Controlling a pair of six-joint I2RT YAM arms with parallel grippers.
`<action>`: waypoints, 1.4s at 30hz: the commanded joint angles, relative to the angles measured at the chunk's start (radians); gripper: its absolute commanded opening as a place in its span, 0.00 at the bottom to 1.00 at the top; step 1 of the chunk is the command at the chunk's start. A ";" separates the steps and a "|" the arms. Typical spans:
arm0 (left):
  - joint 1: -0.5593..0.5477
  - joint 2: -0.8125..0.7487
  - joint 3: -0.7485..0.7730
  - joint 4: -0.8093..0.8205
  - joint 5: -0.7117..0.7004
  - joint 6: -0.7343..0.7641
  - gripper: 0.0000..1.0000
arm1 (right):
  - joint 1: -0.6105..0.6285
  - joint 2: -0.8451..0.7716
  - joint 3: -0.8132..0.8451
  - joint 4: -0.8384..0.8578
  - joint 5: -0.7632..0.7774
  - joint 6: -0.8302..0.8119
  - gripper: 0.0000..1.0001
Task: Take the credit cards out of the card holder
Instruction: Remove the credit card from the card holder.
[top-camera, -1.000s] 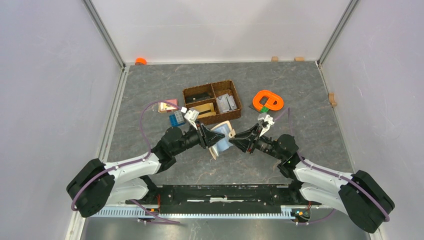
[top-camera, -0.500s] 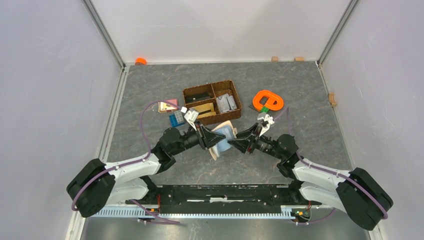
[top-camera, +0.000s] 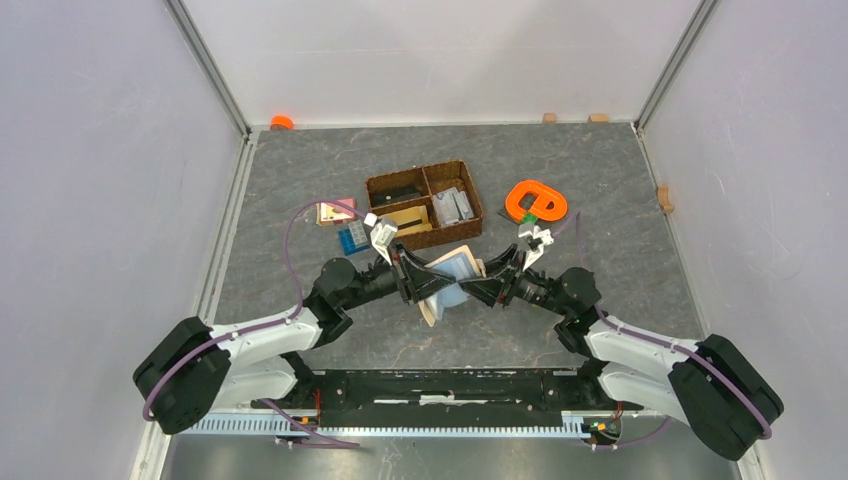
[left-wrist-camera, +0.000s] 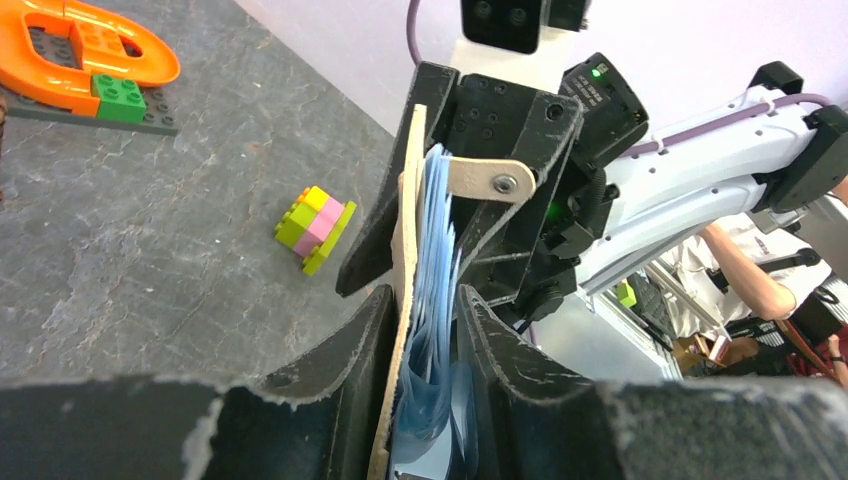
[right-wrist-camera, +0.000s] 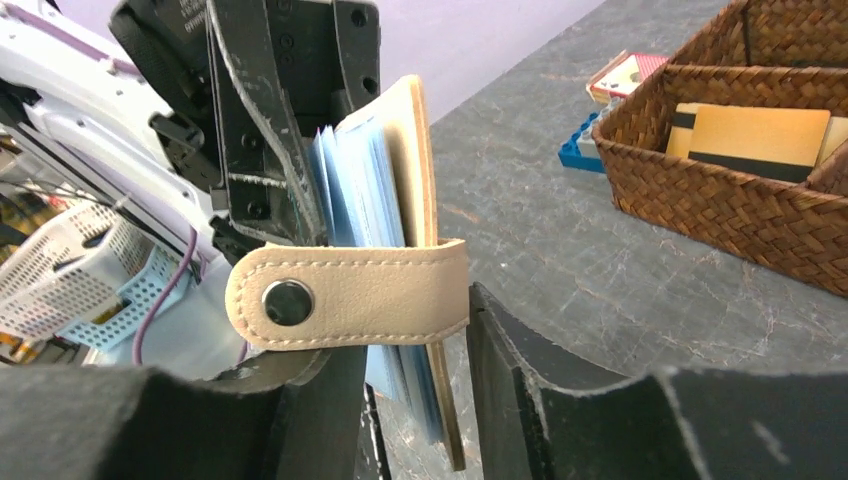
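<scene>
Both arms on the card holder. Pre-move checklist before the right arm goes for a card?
1. Clamp of the left gripper on the card holder: ok, its fingers press both faces.
2. Hold of the right gripper: cannot tell; its jaws straddle the holder's other end, but contact is unclear.
3. The snap tab undone: ok, it sticks out loose. It lies across the right gripper, so it may get in the way.
4. A card edge exposed to pinch: cannot tell; only the blue sleeves show between the covers.
</scene>
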 joint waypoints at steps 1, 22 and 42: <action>-0.005 -0.006 0.014 0.099 0.079 -0.035 0.02 | -0.052 -0.010 -0.014 0.122 -0.050 0.071 0.47; -0.005 -0.010 0.014 0.072 0.054 -0.027 0.02 | -0.076 0.034 -0.041 0.346 -0.145 0.178 0.15; -0.005 -0.006 0.051 -0.144 -0.100 0.024 0.83 | -0.005 -0.065 -0.009 0.033 0.025 -0.034 0.00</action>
